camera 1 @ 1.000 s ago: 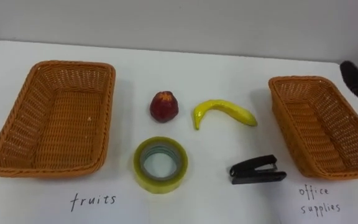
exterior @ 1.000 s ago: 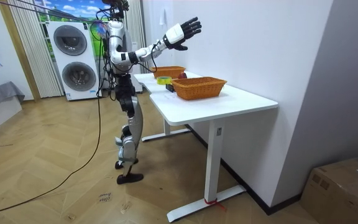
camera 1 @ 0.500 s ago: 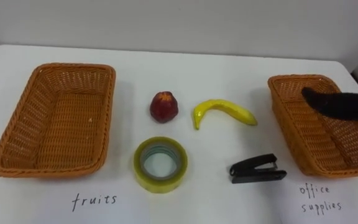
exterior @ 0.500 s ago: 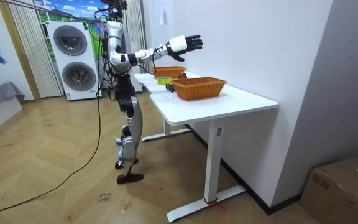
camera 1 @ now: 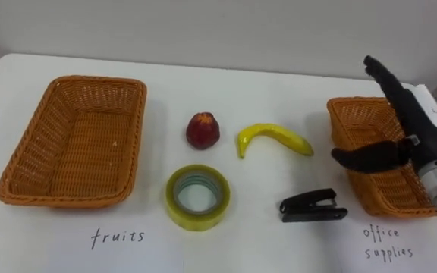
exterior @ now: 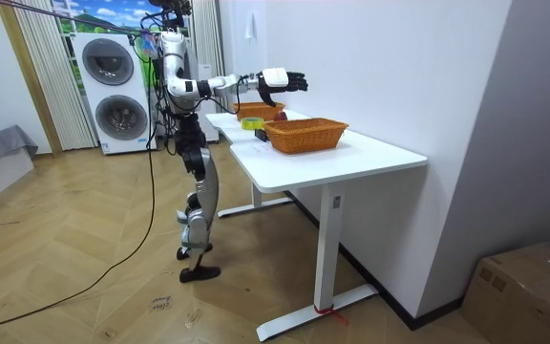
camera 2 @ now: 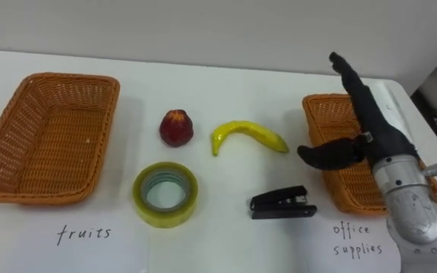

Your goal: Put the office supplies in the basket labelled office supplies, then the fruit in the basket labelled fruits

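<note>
White table [camera 1: 279, 87] spreads under the robot's head camera, and everything to be sorted lies on it between two wicker baskets. A black stapler [camera 1: 312, 206] lies on the near right, just left of the right basket [camera 1: 353, 121] and untouched. Left of it stands a yellow-green tape roll [camera 1: 196, 197], lying flat with its hole up. Farther back are a yellow banana [camera 1: 273, 139], curved with its ends toward the near side, and to its left a red apple [camera 1: 202, 130]. None of the four touches another.

The right hand [camera 1: 414, 133] hovers over the right basket with its fingers straight and together, pointing far and left, and its thumb [camera 1: 363, 158] spread out to the left across the basket's left rim. It holds nothing. The stapler sits near and left of the thumb tip, apart from it; the banana is farther to the left.

The left basket [camera 1: 74, 144] lies at the table's left side. A handwritten label [camera 1: 117, 237] is on the table's near edge below it, and another [camera 1: 389, 241] below the right basket.

In the room view the robot stands at the table's long side, washing machines [exterior: 113, 91] behind it, its right arm stretched above the baskets.
</note>
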Tool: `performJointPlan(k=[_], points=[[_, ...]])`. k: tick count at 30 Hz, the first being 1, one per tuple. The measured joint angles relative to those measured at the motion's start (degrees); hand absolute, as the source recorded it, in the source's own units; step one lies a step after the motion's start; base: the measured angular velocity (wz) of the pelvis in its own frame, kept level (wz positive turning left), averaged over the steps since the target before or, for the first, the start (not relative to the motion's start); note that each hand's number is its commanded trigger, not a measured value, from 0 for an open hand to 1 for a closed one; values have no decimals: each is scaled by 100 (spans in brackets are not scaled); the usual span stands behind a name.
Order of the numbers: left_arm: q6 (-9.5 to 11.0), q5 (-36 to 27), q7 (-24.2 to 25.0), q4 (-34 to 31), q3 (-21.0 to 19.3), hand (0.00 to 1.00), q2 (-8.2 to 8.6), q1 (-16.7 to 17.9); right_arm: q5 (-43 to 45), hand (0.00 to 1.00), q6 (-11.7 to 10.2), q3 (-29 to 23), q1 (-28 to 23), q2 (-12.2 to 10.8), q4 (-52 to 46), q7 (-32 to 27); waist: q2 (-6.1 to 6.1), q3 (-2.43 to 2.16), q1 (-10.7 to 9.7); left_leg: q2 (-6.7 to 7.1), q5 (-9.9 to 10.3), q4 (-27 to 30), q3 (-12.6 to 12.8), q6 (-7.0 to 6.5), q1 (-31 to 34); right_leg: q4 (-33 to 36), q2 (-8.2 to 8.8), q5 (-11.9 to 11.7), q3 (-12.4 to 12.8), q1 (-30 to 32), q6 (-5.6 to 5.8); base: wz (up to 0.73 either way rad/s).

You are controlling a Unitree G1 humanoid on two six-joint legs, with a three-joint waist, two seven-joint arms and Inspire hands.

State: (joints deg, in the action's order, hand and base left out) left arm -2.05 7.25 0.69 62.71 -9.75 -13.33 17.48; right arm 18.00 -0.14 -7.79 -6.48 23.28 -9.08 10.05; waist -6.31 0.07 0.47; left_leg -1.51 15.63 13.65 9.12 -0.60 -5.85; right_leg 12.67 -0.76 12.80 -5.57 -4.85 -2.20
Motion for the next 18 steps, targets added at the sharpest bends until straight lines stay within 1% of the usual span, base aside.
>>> performJointPlan(k=[4,9,11,14,18], points=[[70,0,7,43,1,0,-44,-83,113,0,3,0,3,48,-1,447,-3,3,50,-7,-1,10,-12,-1,22,2,-7,-14,8,-1,-5,0],[77,-1,20,77,2,0,-87,-151,268,0,7,0,40,125,-2,831,-22,14,143,-9,-1,8,-14,-1,19,0,-12,-17,13,-6,-8,0],[74,-1,23,147,2,0,-90,-154,282,0,23,0,99,130,-3,1002,-42,28,148,-9,-1,8,-18,-1,23,-3,-12,-17,9,-2,-8,0],[73,-1,40,152,3,0,-90,-145,283,0,24,0,107,132,-6,1145,-71,43,162,-8,-1,9,-41,-1,28,-6,-11,-17,-9,0,-8,3],[73,-1,96,159,2,0,-91,-157,282,0,26,0,109,132,-6,1306,-76,47,168,-10,-1,5,-45,-1,30,-7,-11,-17,-15,8,-8,0]])
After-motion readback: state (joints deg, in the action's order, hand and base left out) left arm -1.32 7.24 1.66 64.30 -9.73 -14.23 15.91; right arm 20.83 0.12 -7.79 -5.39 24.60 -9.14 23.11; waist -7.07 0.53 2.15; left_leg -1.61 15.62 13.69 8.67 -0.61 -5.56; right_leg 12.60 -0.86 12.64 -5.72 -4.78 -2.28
